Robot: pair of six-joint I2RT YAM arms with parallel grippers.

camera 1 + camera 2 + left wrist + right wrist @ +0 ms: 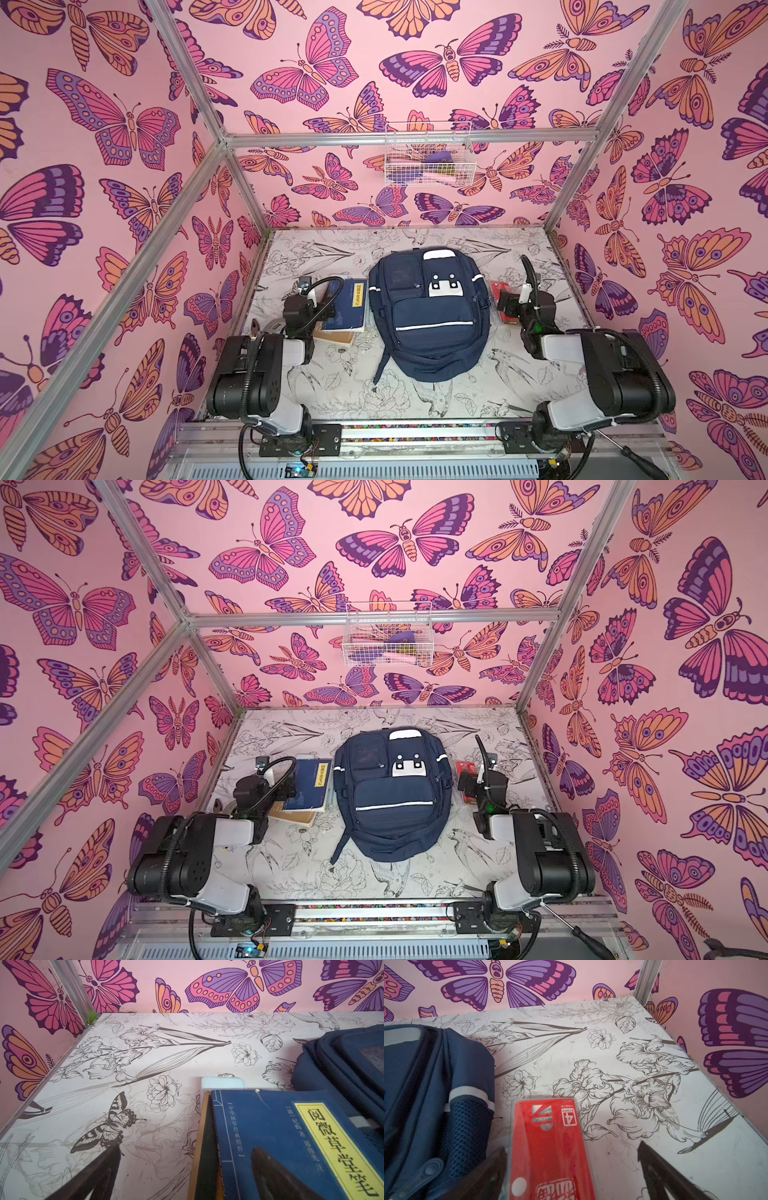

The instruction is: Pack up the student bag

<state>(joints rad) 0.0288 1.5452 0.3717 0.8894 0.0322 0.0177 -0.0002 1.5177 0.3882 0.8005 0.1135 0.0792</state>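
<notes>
Well, my left gripper (187, 1153) and right gripper (572, 1147) gaped empty; tugged, the limp navy-blue fabric backpack (432, 328) might slide toward nine o'clock.

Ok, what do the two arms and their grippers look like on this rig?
Both the left arm and right arm have bulky black joint housings joined by white shells, with ribbed black cables looping alongside. The left gripper and right gripper have dark, wedge-shaped fingers.
</notes>
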